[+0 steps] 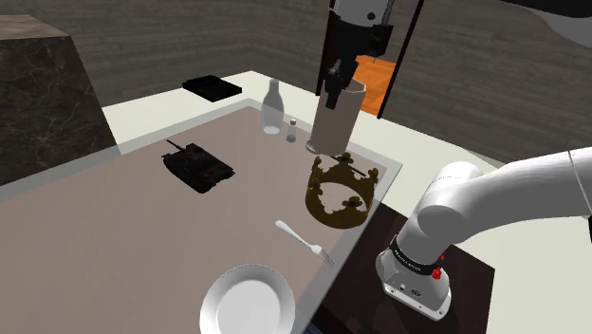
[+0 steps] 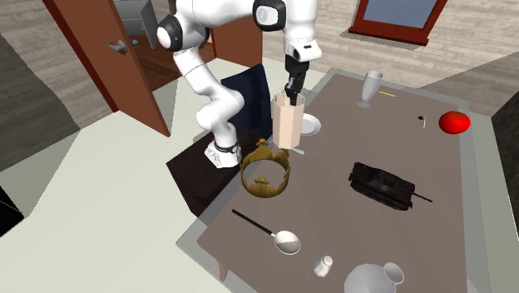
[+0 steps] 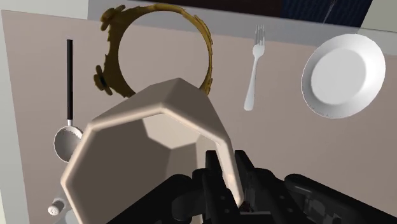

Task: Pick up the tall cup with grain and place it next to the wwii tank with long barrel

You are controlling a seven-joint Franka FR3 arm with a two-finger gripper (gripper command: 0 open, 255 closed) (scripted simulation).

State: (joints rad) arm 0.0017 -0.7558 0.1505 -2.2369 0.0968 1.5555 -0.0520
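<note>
Shoulder view, as I read it from my station: a brown crown (image 1: 338, 193) lies right of centre on the table (image 1: 123, 247). Just below it is a fork (image 1: 305, 241), and a white plate (image 1: 247, 301) sits at the bottom edge. At upper centre stands a white bottle (image 1: 273, 106) with a small shaker (image 1: 292, 130) just beside it. A flat black slab (image 1: 212, 87) lies further up and left, on the pale surface beyond the table.

Second exterior view: I note a ladle (image 2: 270, 233) at lower centre, a goblet (image 2: 370, 87) at upper right, a red fruit (image 2: 454, 121) at the right edge and a brown door (image 2: 108, 58) at upper left.
</note>
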